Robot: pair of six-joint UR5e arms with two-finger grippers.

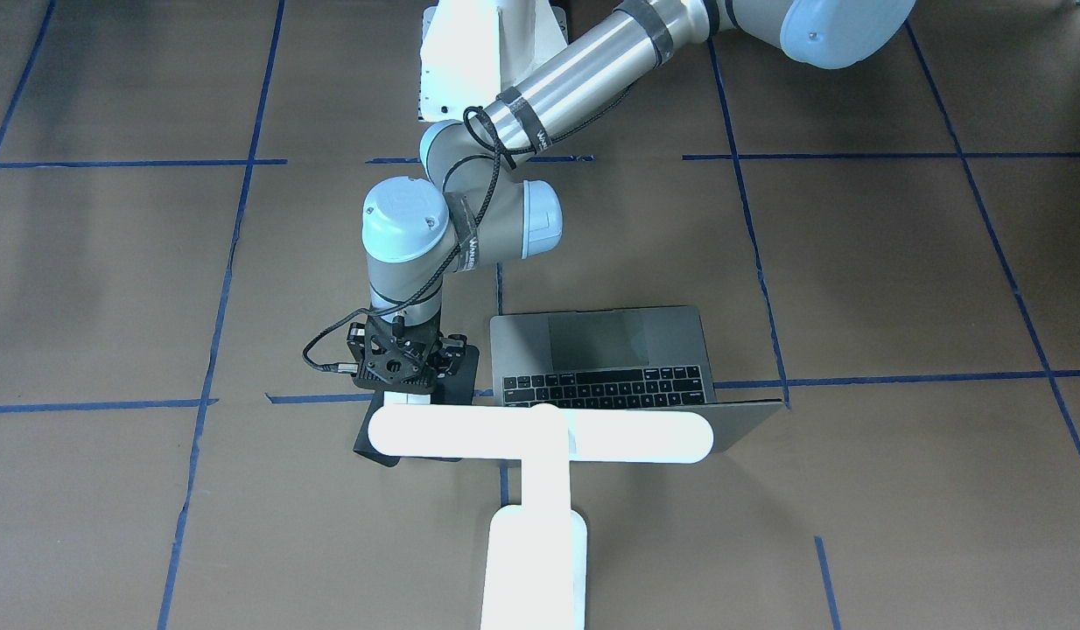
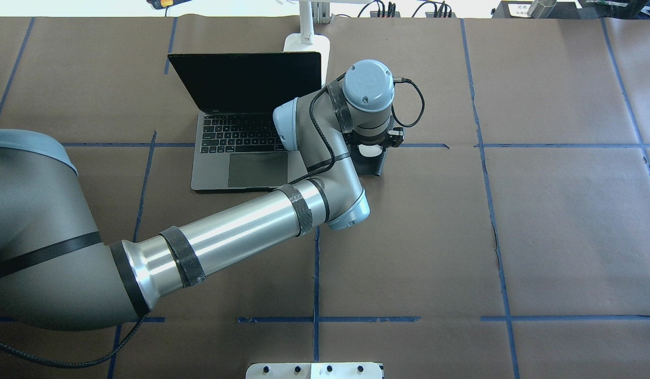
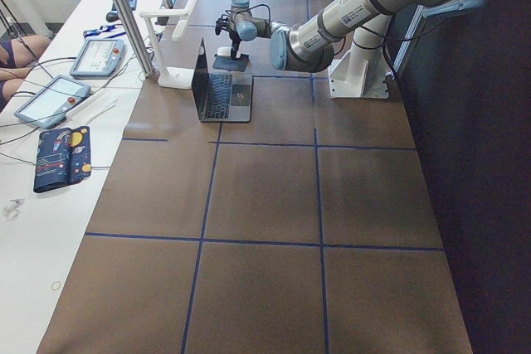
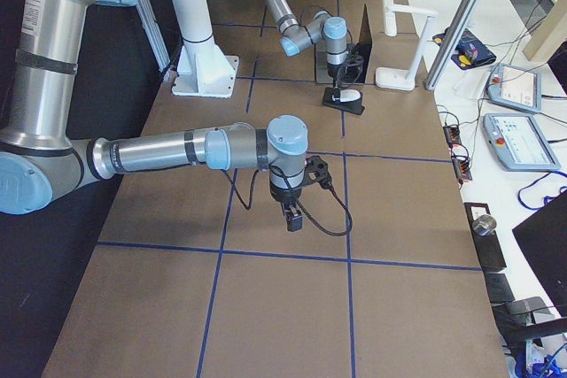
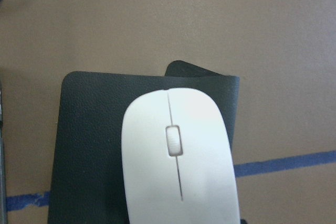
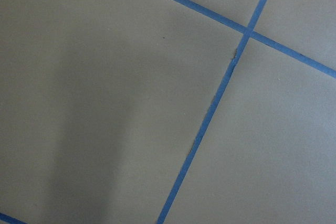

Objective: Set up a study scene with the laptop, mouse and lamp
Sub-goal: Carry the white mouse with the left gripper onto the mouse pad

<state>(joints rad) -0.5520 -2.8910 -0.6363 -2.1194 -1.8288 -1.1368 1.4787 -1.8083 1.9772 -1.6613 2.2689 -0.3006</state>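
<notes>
Your overhead camera looks forward and down from behind the robot; the front-facing one looks steeply back. Both share the laptop [image 2: 240,137]. End cameras look along the table [image 3: 265,205]. Left wrist sits close over the mouse [image 5: 178,150]; right wrist faces the tabletop.

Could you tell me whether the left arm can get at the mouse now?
Probably yes: the left gripper is already closed on the mouse on its black pad.

One each: laptop [image 2: 214,168], mouse [image 5: 178,156], lamp [image 1: 540,437], pad [image 5: 89,129].
</notes>
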